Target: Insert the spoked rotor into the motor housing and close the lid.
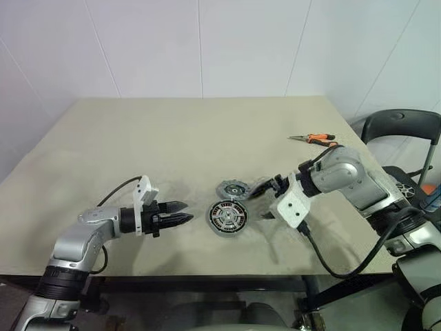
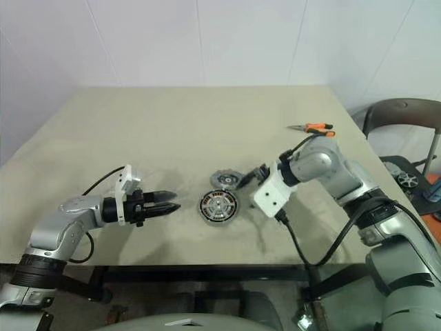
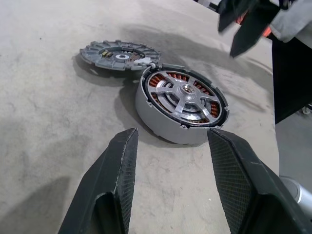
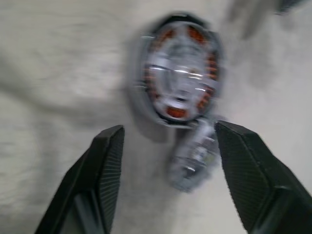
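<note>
The motor housing (image 3: 151, 114) stands on the table, grey-walled, with copper coils showing inside. The shiny spoked rotor (image 3: 187, 97) lies flat in it, over the coils. The lid (image 3: 117, 53), dull grey with a notched edge, lies flat on the table just behind the housing and touches its rim. My left gripper (image 1: 187, 212) is open and empty, level with the housing and a short way to its left. My right gripper (image 4: 169, 127) hovers open above and to the right of both parts, holding nothing; its fingers (image 3: 243, 29) are clear of them.
Orange-handled pliers (image 1: 313, 138) lie at the table's back right. A black chair (image 1: 403, 127) stands off the right edge. A black cable (image 1: 331, 262) hangs from my right wrist over the front edge of the beige table (image 1: 172, 138).
</note>
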Tool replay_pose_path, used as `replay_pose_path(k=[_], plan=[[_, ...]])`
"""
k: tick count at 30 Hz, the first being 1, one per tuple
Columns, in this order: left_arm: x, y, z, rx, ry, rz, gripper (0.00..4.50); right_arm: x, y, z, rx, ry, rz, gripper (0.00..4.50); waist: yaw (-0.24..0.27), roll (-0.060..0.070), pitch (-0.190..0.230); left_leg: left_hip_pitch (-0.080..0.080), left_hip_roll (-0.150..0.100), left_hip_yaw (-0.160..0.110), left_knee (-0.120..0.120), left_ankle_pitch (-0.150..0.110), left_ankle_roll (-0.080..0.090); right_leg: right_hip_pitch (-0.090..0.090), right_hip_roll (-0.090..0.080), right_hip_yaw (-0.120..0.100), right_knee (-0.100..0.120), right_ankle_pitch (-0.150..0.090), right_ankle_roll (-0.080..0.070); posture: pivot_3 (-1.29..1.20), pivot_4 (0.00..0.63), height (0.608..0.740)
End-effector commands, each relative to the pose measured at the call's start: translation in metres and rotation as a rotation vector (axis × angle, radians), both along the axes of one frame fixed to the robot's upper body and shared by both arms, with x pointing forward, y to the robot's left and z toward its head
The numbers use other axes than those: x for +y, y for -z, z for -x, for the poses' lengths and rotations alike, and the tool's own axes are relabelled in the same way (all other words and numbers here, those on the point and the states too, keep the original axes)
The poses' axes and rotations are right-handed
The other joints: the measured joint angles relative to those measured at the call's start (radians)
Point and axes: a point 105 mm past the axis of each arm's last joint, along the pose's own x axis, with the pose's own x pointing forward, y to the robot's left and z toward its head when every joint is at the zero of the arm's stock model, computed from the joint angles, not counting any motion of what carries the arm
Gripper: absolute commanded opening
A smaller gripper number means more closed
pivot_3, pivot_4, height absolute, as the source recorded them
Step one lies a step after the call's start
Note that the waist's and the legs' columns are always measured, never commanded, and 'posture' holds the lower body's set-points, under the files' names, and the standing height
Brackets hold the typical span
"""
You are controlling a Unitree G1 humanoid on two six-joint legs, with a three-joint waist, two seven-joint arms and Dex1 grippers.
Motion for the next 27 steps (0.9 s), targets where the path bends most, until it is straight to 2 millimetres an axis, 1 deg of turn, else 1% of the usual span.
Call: replay_pose_path(k=[1, 6, 9, 11, 15, 19, 27], plan=[[-0.003, -0.011, 0.0, -0.047, 0.0, 0.007, 2.41, 0.001, 0.006, -0.006, -0.039, -0.04, 0.033, 3.02, -0.001, 0.0, 0.0, 0.001, 0.0, 0.0, 0.0, 0.0, 0.0, 0.001, 0.0, 0.0, 0.0, 0.0, 0.0, 0.0, 0.0, 0.74], [-0.003, -0.01, 0.004, -0.04, -0.013, 0.009, 2.41, 0.009, 0.018, -0.013, -0.056, -0.082, 0.04, 3.02, -0.005, 0.0, 0.0, 0.005, 0.0, 0.0, -0.001, 0.0, 0.0, 0.004, 0.0, 0.0, 0.0, 0.0, 0.0, 0.0, 0.0, 0.74], [-0.002, -0.009, 0.005, -0.037, -0.024, 0.006, 2.41, 0.021, 0.019, -0.021, -0.084, -0.106, 0.022, 3.02, -0.005, 0.0, 0.0, 0.009, 0.0, 0.001, -0.002, 0.0, -0.001, 0.007, 0.0, 0.0, 0.0, 0.0, -0.001, 0.0, 0.0, 0.74], [-0.001, -0.009, 0.005, -0.035, -0.029, 0.0, 2.41, 0.025, 0.018, -0.024, -0.124, -0.145, 0.028, 3.02, -0.005, 0.0, 0.0, 0.01, 0.0, 0.001, -0.002, 0.0, -0.001, 0.008, 0.0, 0.0, 0.0, 0.0, -0.001, 0.0, 0.0, 0.74], [0.002, -0.006, 0.007, -0.032, -0.044, -0.019, 2.41, 0.023, 0.02, -0.021, -0.153, -0.214, 0.07, 3.02, -0.002, 0.0, 0.0, 0.01, 0.0, 0.001, -0.003, 0.0, -0.001, 0.008, 0.0, 0.0, 0.0, 0.0, -0.001, 0.0, 0.0, 0.74], [0.002, -0.006, 0.008, -0.031, -0.054, -0.015, 2.41, 0.017, 0.034, -0.018, -0.144, -0.245, 0.116, 3.02, -0.004, 0.0, 0.0, 0.01, 0.0, 0.001, -0.003, 0.0, -0.001, 0.008, 0.0, 0.0, 0.0, 0.0, -0.001, 0.0, 0.0, 0.74], [0.004, -0.007, 0.008, -0.028, -0.073, -0.018, 2.41, 0.02, 0.042, -0.016, -0.156, -0.288, 0.12, 3.02, -0.008, 0.0, 0.0, 0.012, 0.001, 0.001, -0.003, 0.001, -0.002, 0.01, 0.0, 0.0, 0.001, 0.0, -0.001, 0.0, 0.0, 0.74]])
